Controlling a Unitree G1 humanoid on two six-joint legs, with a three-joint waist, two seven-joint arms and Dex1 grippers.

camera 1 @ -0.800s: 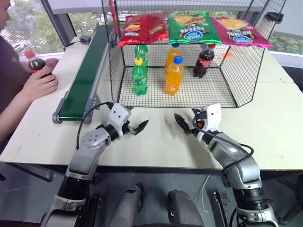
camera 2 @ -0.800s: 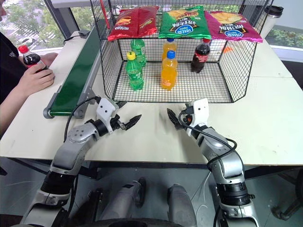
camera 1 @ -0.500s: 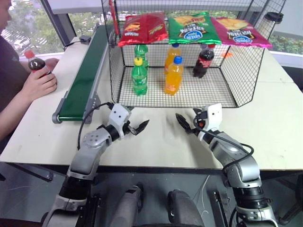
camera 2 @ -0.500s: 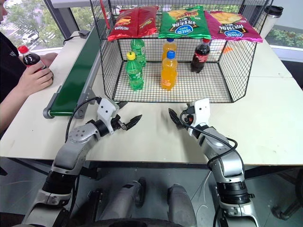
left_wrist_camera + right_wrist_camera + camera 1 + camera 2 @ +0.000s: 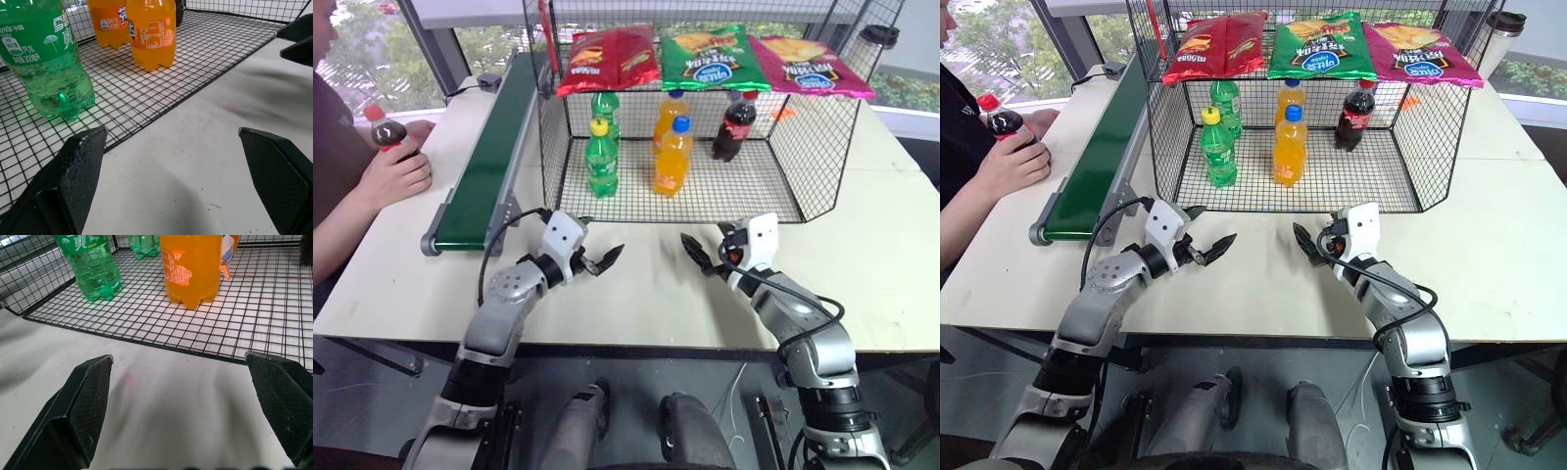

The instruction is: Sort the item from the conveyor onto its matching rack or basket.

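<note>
Both grippers have edged a little nearer the wire basket [image 5: 822, 147] since the earlier frame; the wait for the item goes on.

Left gripper [image 5: 604, 261] and right gripper [image 5: 694, 257] hover over the table, fingers spread wide and holding nothing. The cola bottle [image 5: 391, 134] stands in a person's hand [image 5: 396, 176], well apart to the left of the left fingers, beyond the conveyor [image 5: 489, 162]. Likely next: it arrives on the belt, then the left gripper reaches for it.

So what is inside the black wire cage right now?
Inside the wire cage: two green soda bottles, two orange soda bottles and one cola bottle, all upright on the grid floor. Three chip bags lie on top, hiding the rear green bottle's cap.
</note>
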